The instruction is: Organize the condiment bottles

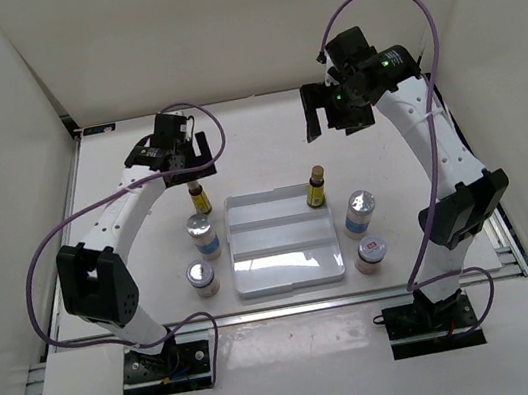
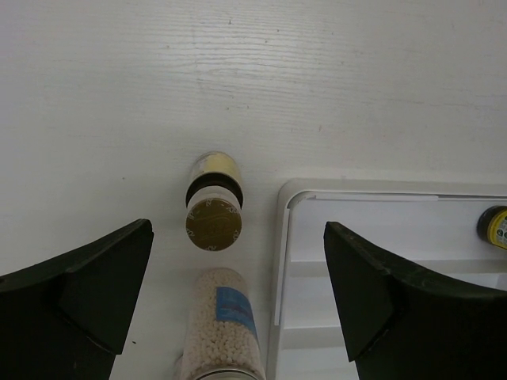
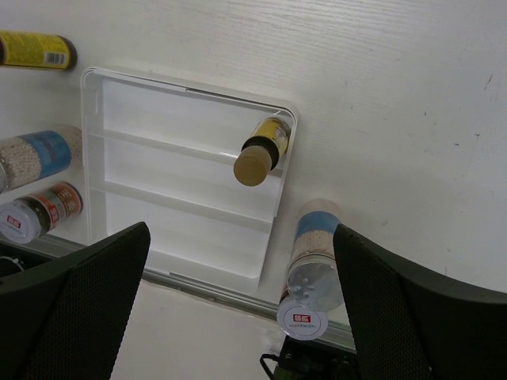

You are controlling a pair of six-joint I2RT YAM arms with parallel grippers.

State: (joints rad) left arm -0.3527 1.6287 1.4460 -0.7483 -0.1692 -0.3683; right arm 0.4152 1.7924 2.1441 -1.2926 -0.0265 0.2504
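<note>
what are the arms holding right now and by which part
Nothing. The jaws of the left arm and the right arm both stand open and empty.

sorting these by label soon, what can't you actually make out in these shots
Right jar: lid sticker wording too small to read in the top or right wrist view.
Left blue-label bottle: cap cut off by the left wrist view's bottom edge.
Amber bottle on the tray: mostly cut off by that view's right edge.
Left amber bottle: cap end cut off by the right wrist view's left edge.

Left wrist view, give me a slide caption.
Open left gripper hovers above an upright amber bottle beside the white tray.
</note>
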